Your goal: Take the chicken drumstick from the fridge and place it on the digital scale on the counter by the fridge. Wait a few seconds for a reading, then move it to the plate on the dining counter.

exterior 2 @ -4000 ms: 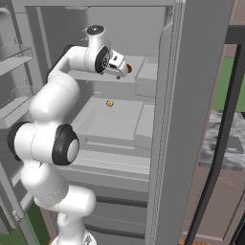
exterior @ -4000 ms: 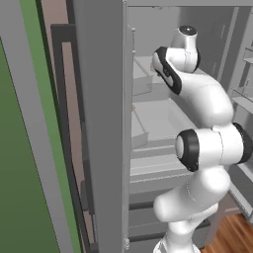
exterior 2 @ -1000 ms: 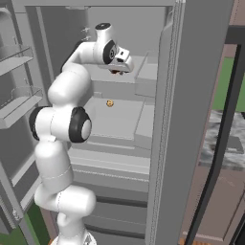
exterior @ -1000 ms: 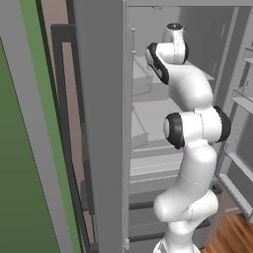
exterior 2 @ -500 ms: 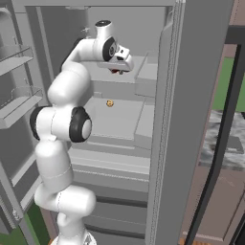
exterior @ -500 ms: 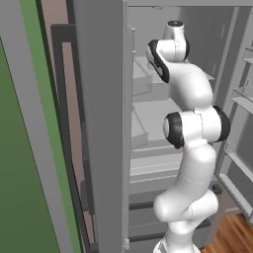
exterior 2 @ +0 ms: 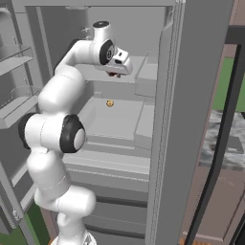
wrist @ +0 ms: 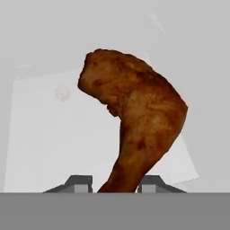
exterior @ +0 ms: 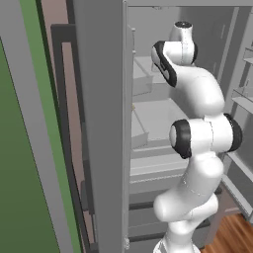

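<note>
Here: one chicken drumstick (wrist: 134,130) clamped in gripper (wrist: 116,183).

White arm reared high, elbow bent, gripper (wrist: 116,183) with fingertips (wrist: 81,182) clamped, hand tilted forward.

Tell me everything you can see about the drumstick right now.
The drumstick is reddish-brown with a rough, browned skin and orange highlights. It is club-shaped and bent, with the thick meaty end away from the hand and the narrow end running down between the two fingers, which close on it. It hangs clear above a pale fridge shelf, touching nothing else. From the right base view it is a small dark-red patch under the hand.
</note>
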